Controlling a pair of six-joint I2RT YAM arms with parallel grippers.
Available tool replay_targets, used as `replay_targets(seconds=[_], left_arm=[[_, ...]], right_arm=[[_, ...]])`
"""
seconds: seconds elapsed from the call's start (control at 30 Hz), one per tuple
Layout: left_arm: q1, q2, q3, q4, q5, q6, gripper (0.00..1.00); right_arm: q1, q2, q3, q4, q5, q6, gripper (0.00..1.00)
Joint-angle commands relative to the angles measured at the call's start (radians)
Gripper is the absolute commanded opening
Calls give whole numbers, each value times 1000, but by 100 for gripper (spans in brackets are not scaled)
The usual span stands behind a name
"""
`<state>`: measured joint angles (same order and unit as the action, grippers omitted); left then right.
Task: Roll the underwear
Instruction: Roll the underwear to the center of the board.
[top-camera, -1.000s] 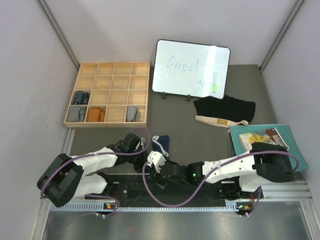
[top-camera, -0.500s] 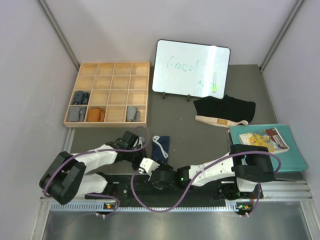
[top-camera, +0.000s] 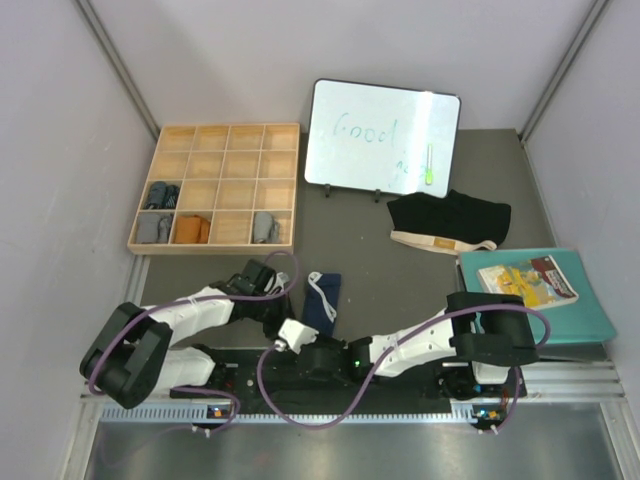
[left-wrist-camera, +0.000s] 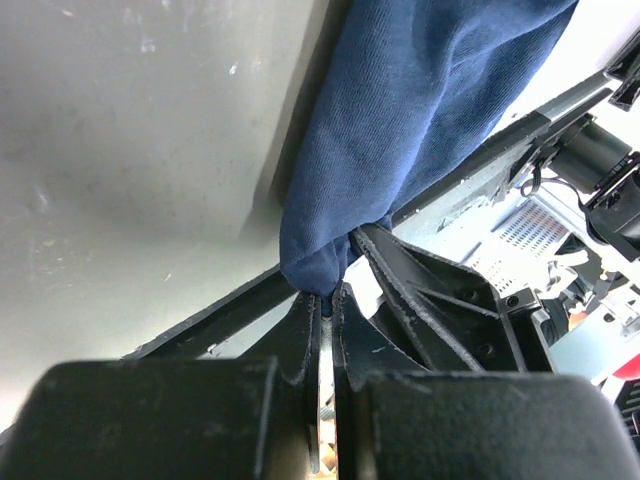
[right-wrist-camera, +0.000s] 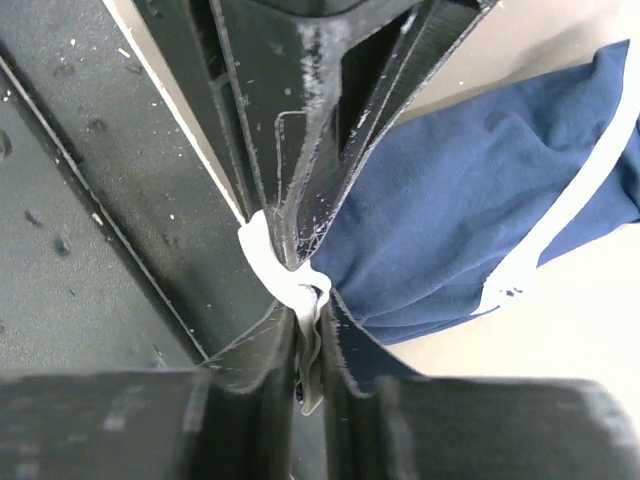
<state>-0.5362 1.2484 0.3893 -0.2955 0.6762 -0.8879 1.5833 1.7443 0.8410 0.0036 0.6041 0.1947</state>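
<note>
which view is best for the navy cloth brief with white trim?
Right wrist: the navy cloth brief with white trim shows close up, trim included. Left wrist shows only plain navy fabric. Top external shows it only small.

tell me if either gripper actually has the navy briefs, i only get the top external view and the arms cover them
observer: yes. In the left wrist view the left gripper is shut on a bunched fold of the navy briefs.
operator: and the right one
observer: the right gripper is shut on the white trim, and navy cloth spreads away from the pinch.
operator: where's the left pinch sitting
observer: right at the black rail along the table edge.
</note>
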Motion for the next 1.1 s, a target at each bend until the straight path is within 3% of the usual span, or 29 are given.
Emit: replay_targets(seconds=[0.0,0.03,0.2,0.23,0.27,0.53,0.7,1.07], left_arm=[[13,-18,10,27,28,15,3],[18,-27,8,27,17,15,12],[59,-173,-16,27,-81,18,38],[64,-200,-24,27,-142,20,48],[64,-260,-45,27,-168,15,50],[65,-522,-142,59,-331,18,48],[65,-609,-196,154,-327,17,45],[65,-679,-283,282,-267,38,46]], right_arm=[[0,-17,32,-28,-24,-37,4],[-6,-19,36,-42,-67,-43,0],[-71,-34,70,-97,-272,-35,0],[-88,-43,69,-99,-312,-35,0],[-121,-48,70,-99,-348,-32,0],[-301,-49,110,-129,-752,-21,0],[-440,1,135,-135,-1027,5,0],[-600,138,234,-175,-1312,31,0]])
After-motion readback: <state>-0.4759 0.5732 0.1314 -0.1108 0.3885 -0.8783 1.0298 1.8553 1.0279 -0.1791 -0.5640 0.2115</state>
